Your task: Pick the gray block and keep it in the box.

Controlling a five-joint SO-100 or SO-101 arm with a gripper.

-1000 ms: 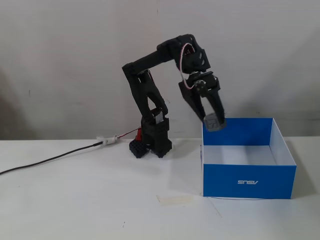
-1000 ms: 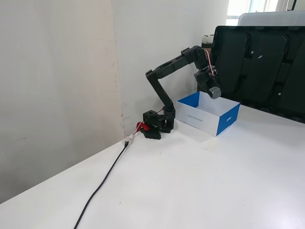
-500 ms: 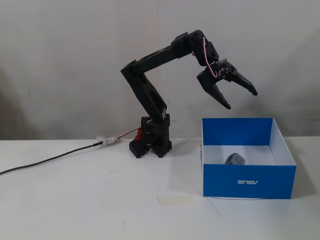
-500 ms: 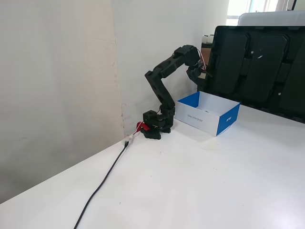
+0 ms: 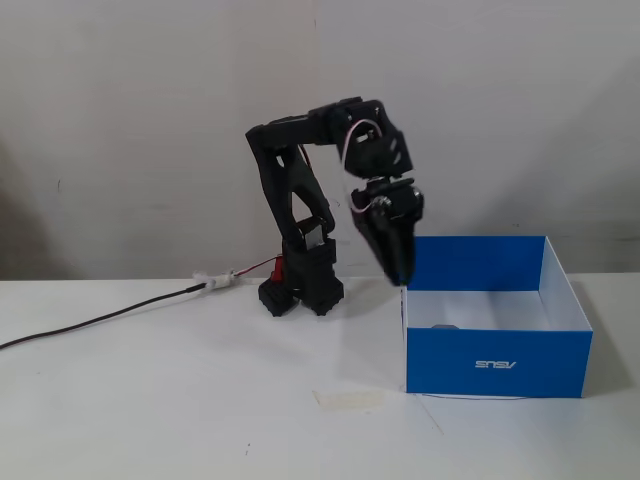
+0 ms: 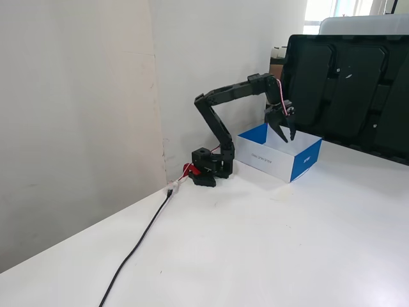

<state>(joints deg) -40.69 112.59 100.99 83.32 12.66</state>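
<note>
Hovering over the box [image 6: 305, 160], the gripper [image 6: 285, 133] had fingers apart; the gray block [image 5: 443, 327] lay inside, below them.

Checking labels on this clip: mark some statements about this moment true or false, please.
1. The tool hangs over the box. True.
2. The tool is shut on the gray block. False: its jaws stand apart and empty; the gray block seems to lie inside the box.
3. The box lies on its side. False: it stands upright, its top open.
4. A cable runs across the table toward the arm's base. True.
</note>
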